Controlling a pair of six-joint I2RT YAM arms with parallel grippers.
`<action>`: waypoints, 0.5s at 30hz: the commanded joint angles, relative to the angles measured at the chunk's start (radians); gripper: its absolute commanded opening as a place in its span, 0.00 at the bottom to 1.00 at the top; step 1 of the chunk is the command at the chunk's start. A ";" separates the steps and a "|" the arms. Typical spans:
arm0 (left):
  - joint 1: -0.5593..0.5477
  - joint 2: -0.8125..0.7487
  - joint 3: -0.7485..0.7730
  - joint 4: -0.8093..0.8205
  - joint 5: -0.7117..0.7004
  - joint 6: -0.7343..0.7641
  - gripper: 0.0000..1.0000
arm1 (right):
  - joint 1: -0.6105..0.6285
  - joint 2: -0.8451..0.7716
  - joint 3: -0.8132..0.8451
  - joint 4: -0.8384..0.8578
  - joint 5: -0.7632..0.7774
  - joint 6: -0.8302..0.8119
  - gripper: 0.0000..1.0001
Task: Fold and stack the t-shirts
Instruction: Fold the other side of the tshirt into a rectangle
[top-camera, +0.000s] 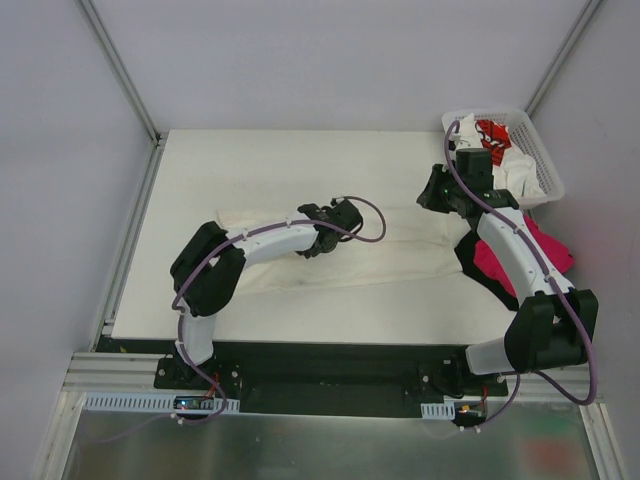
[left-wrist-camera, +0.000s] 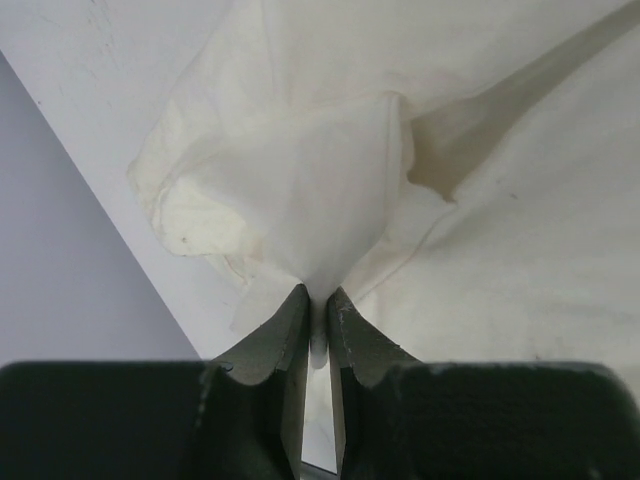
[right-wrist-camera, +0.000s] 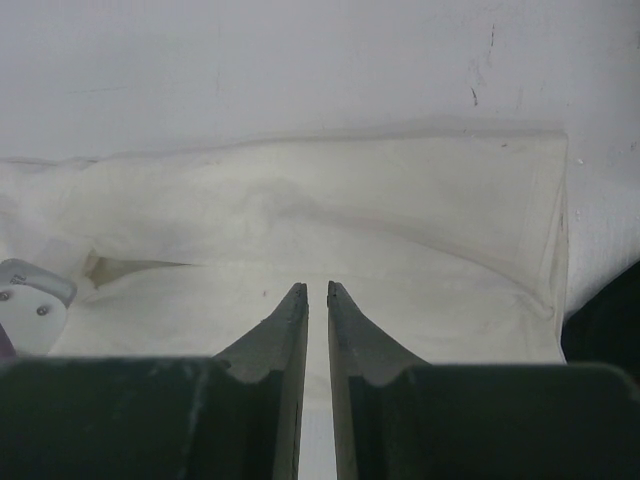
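Observation:
A cream-white t-shirt (top-camera: 400, 250) lies stretched across the middle of the table. My left gripper (top-camera: 320, 238) is raised over its middle, shut on a pinched-up fold of the cream cloth (left-wrist-camera: 330, 180), which fans out from the fingertips (left-wrist-camera: 300, 310). My right gripper (top-camera: 437, 193) hangs over the shirt's right end with its jaws almost together, and nothing shows between them; the folded shirt (right-wrist-camera: 330, 230) lies flat ahead of it. A magenta-pink t-shirt (top-camera: 548, 245) and a black one (top-camera: 468, 250) lie crumpled at the right under the right arm.
A white lattice basket (top-camera: 545, 165) stands at the back right corner, holding a white t-shirt with red print (top-camera: 492, 133). Grey walls close in the table on three sides. The black cloth (right-wrist-camera: 612, 320) shows at the right edge of the right wrist view.

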 joint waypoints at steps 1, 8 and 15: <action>-0.033 -0.048 0.021 -0.126 0.027 -0.088 0.11 | -0.006 -0.019 0.017 0.043 -0.017 0.014 0.16; -0.063 -0.062 -0.033 -0.157 0.091 -0.152 0.22 | -0.007 -0.025 0.022 0.043 -0.015 0.019 0.16; -0.076 -0.033 -0.080 -0.155 0.138 -0.186 0.80 | -0.006 -0.049 0.025 0.040 -0.003 0.017 0.16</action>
